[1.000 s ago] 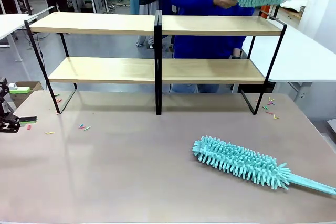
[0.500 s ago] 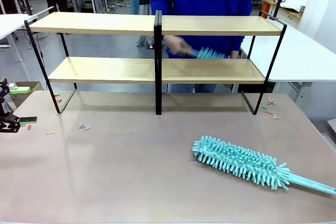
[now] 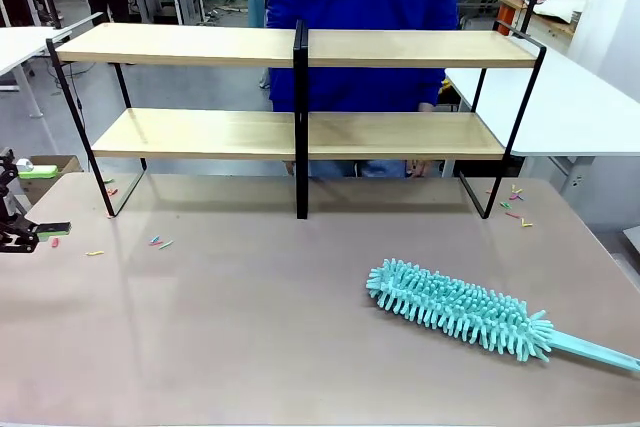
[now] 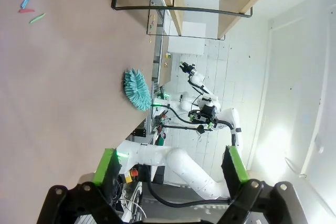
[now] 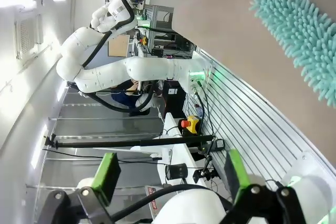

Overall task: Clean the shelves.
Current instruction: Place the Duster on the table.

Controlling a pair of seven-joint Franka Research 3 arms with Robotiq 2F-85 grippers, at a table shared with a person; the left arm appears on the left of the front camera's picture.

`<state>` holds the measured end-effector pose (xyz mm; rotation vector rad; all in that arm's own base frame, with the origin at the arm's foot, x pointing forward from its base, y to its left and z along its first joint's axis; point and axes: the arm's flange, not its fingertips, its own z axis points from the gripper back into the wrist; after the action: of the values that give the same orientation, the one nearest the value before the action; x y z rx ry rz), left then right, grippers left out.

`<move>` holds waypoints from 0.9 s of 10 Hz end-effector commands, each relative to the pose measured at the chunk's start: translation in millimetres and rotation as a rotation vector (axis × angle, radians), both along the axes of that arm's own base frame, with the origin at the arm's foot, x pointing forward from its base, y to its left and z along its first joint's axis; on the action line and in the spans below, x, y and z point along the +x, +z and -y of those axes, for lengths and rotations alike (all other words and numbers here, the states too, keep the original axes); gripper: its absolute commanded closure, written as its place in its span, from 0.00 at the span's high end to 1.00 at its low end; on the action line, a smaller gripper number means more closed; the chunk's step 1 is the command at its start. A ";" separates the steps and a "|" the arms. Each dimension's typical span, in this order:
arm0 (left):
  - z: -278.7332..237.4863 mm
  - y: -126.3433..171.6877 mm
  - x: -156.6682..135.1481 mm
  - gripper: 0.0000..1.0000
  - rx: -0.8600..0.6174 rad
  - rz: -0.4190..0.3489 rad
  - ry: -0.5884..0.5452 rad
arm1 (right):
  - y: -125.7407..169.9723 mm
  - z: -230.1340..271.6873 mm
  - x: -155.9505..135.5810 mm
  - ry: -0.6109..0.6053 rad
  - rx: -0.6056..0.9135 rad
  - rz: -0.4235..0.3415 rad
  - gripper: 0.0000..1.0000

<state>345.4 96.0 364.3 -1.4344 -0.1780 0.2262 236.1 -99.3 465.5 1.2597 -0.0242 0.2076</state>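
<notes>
A second earlier the person in the blue top (image 3: 362, 7) had held a teal duster high at two o'clock, then swept it along the lower board; now hand and duster were gone behind the wide two-tier rack of light wooden boards in a thin black frame (image 3: 300, 97). The teal chenille duster (image 3: 458, 308) lay unmoved at five o'clock. The left gripper (image 4: 170, 165) and the right gripper (image 5: 169, 176) stood wide apart, holding nothing; from the left one, the rack lay at twelve o'clock.
</notes>
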 end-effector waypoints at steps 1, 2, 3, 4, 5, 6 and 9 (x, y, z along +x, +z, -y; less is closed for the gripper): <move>0.7 3.6 -1.7 1.00 -0.012 -0.002 -0.004 | -1.8 2.9 -4.2 0.005 -0.009 0.002 1.00; 0.7 3.6 -1.7 1.00 -0.012 -0.002 -0.004 | -1.8 2.9 -4.2 0.005 -0.009 0.002 1.00; 0.7 3.6 -1.7 1.00 -0.012 -0.002 -0.004 | -1.8 2.9 -4.2 0.005 -0.009 0.002 1.00; 0.7 3.6 -1.7 1.00 -0.012 -0.002 -0.004 | -1.8 2.9 -4.2 0.005 -0.009 0.002 1.00; 0.7 3.6 -1.7 1.00 -0.012 -0.002 -0.004 | -1.8 2.9 -4.2 0.005 -0.009 0.002 1.00; 0.7 3.6 -1.7 1.00 -0.012 -0.002 -0.004 | -1.8 2.9 -4.2 0.005 -0.009 0.002 1.00; 0.7 3.6 -1.7 1.00 -0.012 -0.002 -0.004 | -1.8 2.9 -4.2 0.005 -0.009 0.002 1.00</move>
<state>345.4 96.0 364.3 -1.4344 -0.1780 0.2262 236.0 -99.4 465.5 1.2597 -0.0244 0.2073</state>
